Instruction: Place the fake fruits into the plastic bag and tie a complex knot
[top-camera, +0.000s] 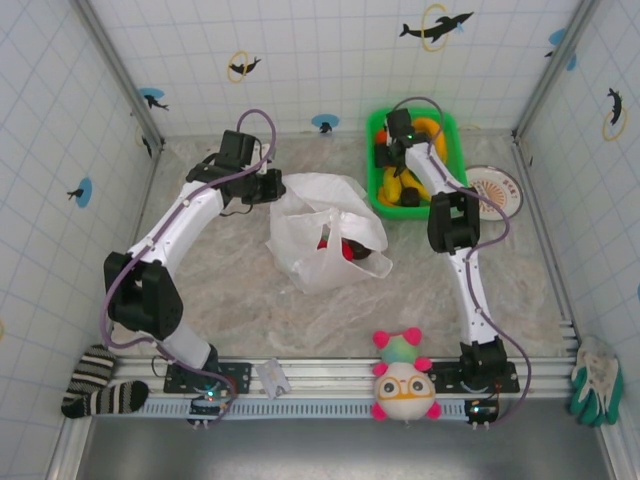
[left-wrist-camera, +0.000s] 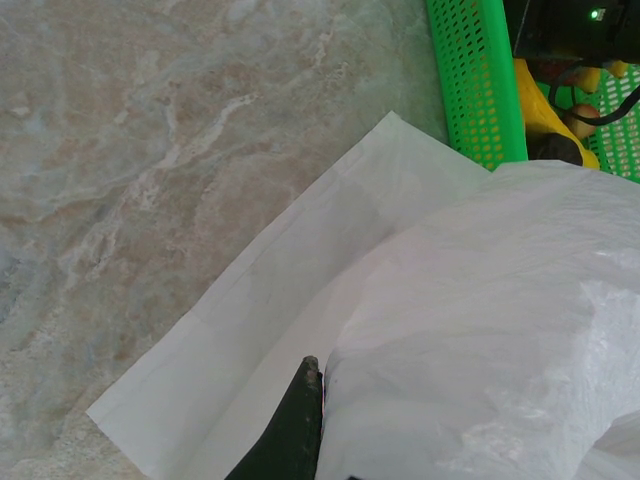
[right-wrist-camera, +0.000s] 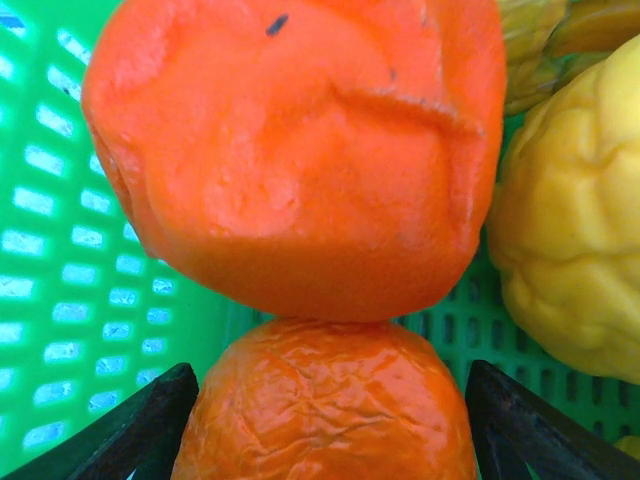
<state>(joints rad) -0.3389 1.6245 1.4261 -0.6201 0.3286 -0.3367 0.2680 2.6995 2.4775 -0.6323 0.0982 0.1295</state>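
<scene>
The white plastic bag (top-camera: 320, 225) lies open mid-table, with red and dark fake fruits (top-camera: 335, 245) showing in its mouth. My left gripper (top-camera: 275, 187) is shut on the bag's left rim; in the left wrist view one dark finger (left-wrist-camera: 300, 420) presses against the bag film (left-wrist-camera: 480, 320), which hides the other. My right gripper (top-camera: 395, 140) reaches down into the green basket (top-camera: 455, 125). It stands open (right-wrist-camera: 330, 425), its fingers (right-wrist-camera: 140, 430) flanking a wrinkled orange fruit (right-wrist-camera: 330, 400). A second orange fruit (right-wrist-camera: 300, 150) sits just beyond, a yellow one (right-wrist-camera: 575, 230) to the right.
Yellow and dark fruits (top-camera: 392, 188) fill the basket's near half. A round patterned disc (top-camera: 497, 187) lies right of the basket. A plush toy with glasses (top-camera: 403, 380) sits on the front rail, a striped sock (top-camera: 95, 385) at front left and a green glove (top-camera: 595, 395) at front right.
</scene>
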